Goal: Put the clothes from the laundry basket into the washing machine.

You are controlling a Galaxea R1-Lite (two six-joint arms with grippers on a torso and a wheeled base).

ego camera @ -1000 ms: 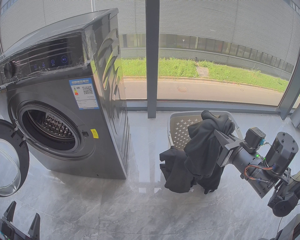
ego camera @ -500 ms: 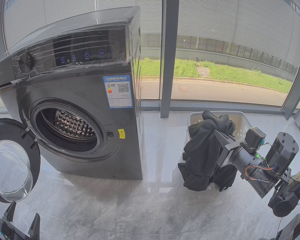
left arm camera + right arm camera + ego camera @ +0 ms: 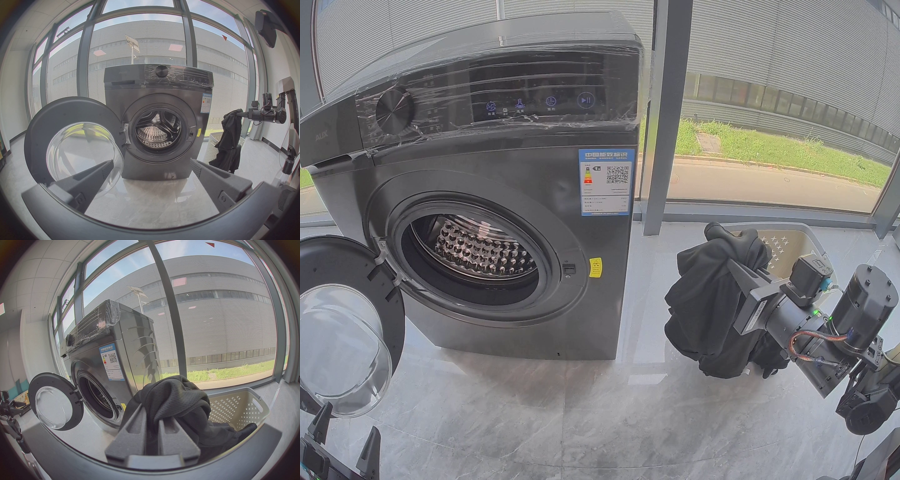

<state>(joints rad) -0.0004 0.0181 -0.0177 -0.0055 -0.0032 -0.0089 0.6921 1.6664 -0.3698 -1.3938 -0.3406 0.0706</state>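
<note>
A black garment hangs in a bunch from my right gripper, which is shut on it above the floor, right of the washing machine. The right wrist view shows the fingers pressed together with the garment draped over them. The white laundry basket stands just behind the cloth by the window. The machine's round door is swung open to the left, and the steel drum looks bare. My left gripper sits low at the near left, open and holding nothing.
A dark window post rises right behind the machine's right side. Glossy grey floor spreads free in front of the machine. The open door stands to the left of the drum opening, clear of the way from my left gripper.
The head view has swung left, so the machine and basket sit farther right in the picture. The right gripper still holds the garment, whose hanging tail has drawn in beneath it.
</note>
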